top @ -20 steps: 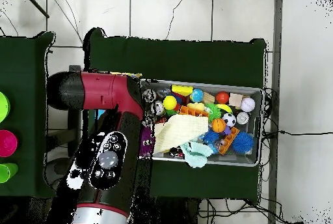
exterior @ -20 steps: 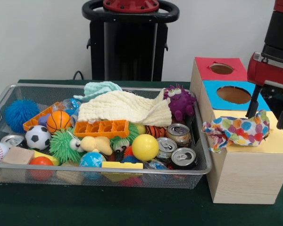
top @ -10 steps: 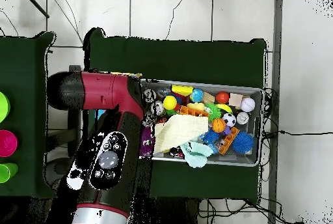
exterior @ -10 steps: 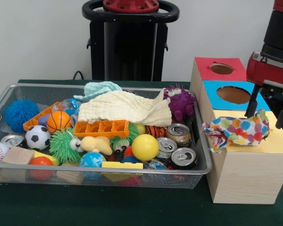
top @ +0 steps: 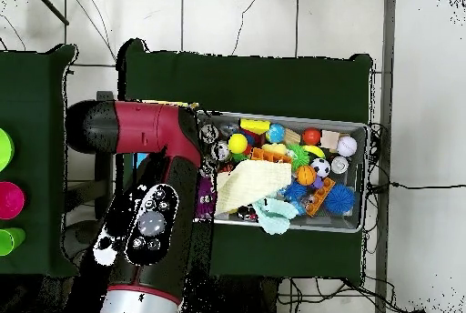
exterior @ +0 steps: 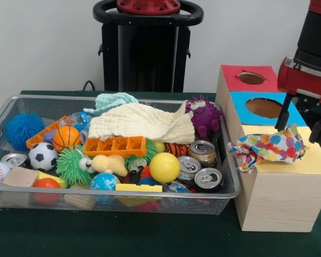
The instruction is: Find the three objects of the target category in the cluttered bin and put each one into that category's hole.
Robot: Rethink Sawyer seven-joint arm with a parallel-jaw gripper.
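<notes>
At the right edge of the front view, the hand (exterior: 300,119) hangs with its two dark fingers (exterior: 281,112) spread apart, gripping nothing. Directly below them lies a polka-dot wrapper (exterior: 267,149), white with coloured spots, crumpled on the yellow top of the nearest wooden box (exterior: 281,198); the fingertips stand just above it, one to each side of its right end, and whether they touch it cannot be told. Its left end droops over the box's edge toward the bin.

Behind the yellow box, toward the upper right of the frame, sit a blue-topped box (exterior: 264,107) and a red-topped box (exterior: 250,78), each with a round hole in its lid.

Left of the boxes, the wire-mesh bin (exterior: 117,196) fills the middle and left of the frame on the green worktop (exterior: 150,235). In its far half a cream cloth (exterior: 142,122) covers other items, with a pale blue cloth (exterior: 115,100) behind it and a purple plush monster (exterior: 203,115) at its right. Three drink cans (exterior: 202,151) stand in the bin's near right corner. No other bright wrapper shows among the clutter.

In the overhead view the red arm (top: 150,182) hides the boxes, left of the bin (top: 357,227).
</notes>
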